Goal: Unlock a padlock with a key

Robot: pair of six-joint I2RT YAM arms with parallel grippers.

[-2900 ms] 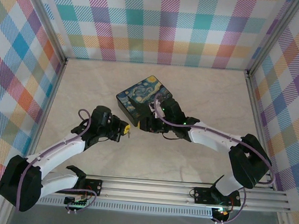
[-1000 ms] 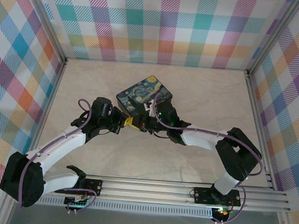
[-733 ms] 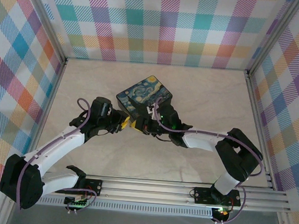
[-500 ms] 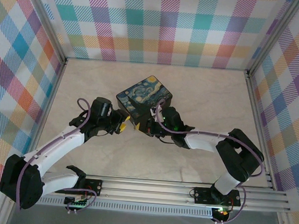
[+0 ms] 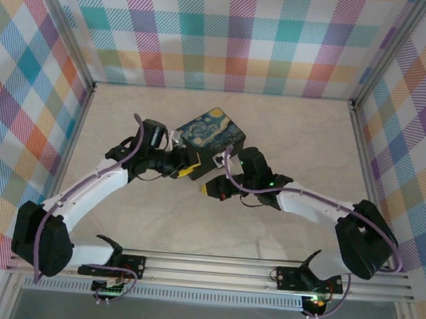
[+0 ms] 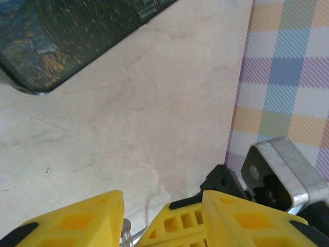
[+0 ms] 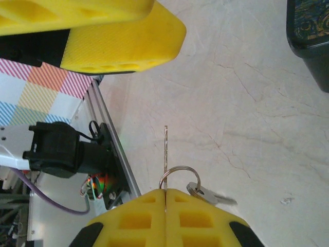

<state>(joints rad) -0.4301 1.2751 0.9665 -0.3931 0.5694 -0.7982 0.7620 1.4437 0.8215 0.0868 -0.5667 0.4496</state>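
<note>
My right gripper [image 7: 165, 191] is shut on the key [image 7: 165, 154]. The thin blade sticks straight out past the yellow fingertips, and a ring [image 7: 177, 174] with a second key [image 7: 206, 195] hangs beside it. From above, this right gripper [image 5: 209, 190] hovers just in front of the black painted-lid box [image 5: 208, 133]. My left gripper [image 5: 184, 170] sits at the box's near left edge. In its wrist view, the left gripper [image 6: 162, 198] is open, with its yellow fingers [image 6: 77, 221] apart and the right gripper's yellow finger [image 6: 180, 226] beyond the gap. The padlock is hidden.
The box corner [image 6: 56, 46] lies at the upper left of the left wrist view, and its edge [image 7: 311, 46] at the upper right of the right wrist view. The left gripper's finger [image 7: 123, 46] looms close above the key. The marble table [image 5: 276, 120] is ringed by plaid walls [image 6: 288, 62].
The right gripper has drawn back from the box toward the near side, the key still in it. The left gripper has moved up to the box's near left edge.
</note>
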